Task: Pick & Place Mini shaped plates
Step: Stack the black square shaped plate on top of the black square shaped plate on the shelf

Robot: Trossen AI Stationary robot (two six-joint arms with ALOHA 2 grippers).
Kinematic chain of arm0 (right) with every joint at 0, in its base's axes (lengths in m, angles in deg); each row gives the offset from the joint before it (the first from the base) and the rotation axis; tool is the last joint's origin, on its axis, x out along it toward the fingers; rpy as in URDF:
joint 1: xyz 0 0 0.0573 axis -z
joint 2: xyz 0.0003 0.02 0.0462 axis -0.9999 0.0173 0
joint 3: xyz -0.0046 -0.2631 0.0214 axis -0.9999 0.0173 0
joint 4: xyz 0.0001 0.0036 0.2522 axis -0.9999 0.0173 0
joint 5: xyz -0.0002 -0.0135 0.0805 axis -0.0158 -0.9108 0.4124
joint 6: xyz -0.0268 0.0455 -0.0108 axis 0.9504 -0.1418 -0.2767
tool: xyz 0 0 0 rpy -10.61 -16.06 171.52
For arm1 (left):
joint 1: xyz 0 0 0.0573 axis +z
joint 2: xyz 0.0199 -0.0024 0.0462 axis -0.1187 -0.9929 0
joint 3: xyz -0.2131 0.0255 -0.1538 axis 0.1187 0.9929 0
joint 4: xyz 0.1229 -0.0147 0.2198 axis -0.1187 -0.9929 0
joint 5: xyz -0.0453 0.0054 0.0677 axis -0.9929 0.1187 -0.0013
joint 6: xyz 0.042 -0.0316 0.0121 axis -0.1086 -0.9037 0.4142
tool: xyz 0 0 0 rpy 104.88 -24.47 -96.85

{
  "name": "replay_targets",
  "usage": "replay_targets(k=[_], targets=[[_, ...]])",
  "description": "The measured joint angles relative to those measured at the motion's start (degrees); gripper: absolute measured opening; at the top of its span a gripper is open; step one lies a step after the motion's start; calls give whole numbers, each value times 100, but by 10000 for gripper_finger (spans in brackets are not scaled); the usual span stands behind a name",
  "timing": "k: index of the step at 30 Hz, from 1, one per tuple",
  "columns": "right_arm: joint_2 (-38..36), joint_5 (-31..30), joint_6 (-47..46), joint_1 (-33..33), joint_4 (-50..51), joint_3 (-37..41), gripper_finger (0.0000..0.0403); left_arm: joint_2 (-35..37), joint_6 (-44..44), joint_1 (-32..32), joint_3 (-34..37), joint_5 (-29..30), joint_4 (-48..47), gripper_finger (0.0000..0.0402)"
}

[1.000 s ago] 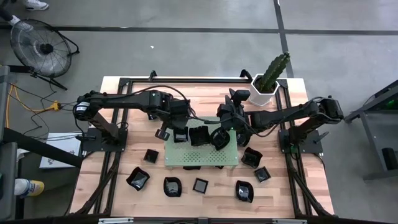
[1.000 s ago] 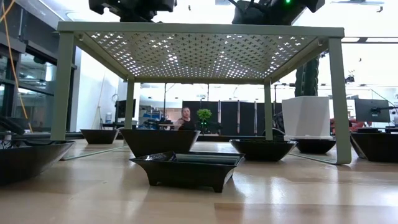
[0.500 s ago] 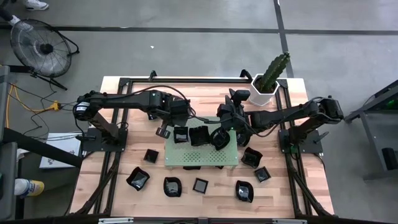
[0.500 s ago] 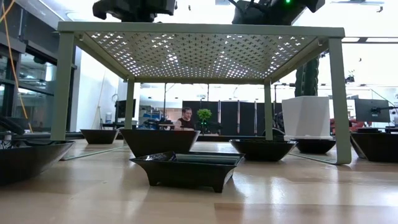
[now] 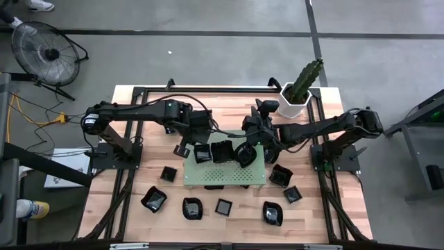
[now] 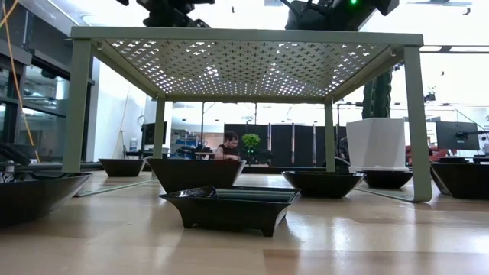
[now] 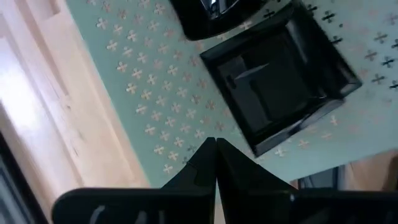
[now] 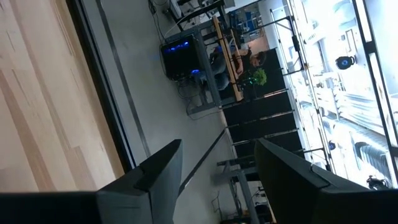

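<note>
Three mini shaped plates sit on the green perforated board: two square ones and a round one. Several more black plates lie on the wood around the board, and some lie under it. My left gripper hovers shut and empty over the board's left part, just beside the square plate. Behind the round plate my right gripper points level, part open, with nothing between its fingers.
A white hexagonal pot with a cactus stands at the table's back right corner. The board rests on four legs. Black frame rails run along the table's edges. A person sits in the room far behind.
My left gripper has lifted slightly and shifted a little over the board's left edge. The right arm and the plates have not moved.
</note>
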Motion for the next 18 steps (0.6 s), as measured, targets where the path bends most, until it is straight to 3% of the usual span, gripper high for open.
replay_targets(k=[3,8,13,18], targets=[[0,0,-7,0,0,0,197,0,-79,-3,0,334,-1,0],[0,2,-7,0,13,0,197,0,-144,6,0,371,-48,0],[0,6,-3,0,10,0,197,0,-177,6,0,-232,-87,0],[0,269,34,-83,-199,0,197,0,-251,4,0,-283,-129,0]])
